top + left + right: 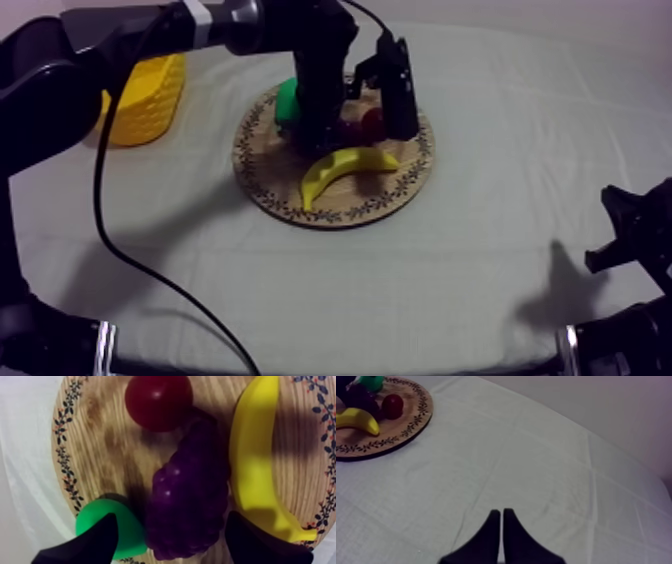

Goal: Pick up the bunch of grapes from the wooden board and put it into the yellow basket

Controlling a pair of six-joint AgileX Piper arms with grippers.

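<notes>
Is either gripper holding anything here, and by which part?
Nothing is held. The left gripper is open astride the bunch of grapes; the right gripper is shut on nothing.

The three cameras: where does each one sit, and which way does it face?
Top view: overhead, slanting down on the wooden board and yellow basket; left arm over the board, right arm at the lower right.
Left wrist view: on the left arm, looking down on the bunch of grapes, flanked by the open left claw.
Right wrist view: on the right arm, looking across the cloth toward the board; right claw shut.
Shared: all three show the board and banana.
</notes>
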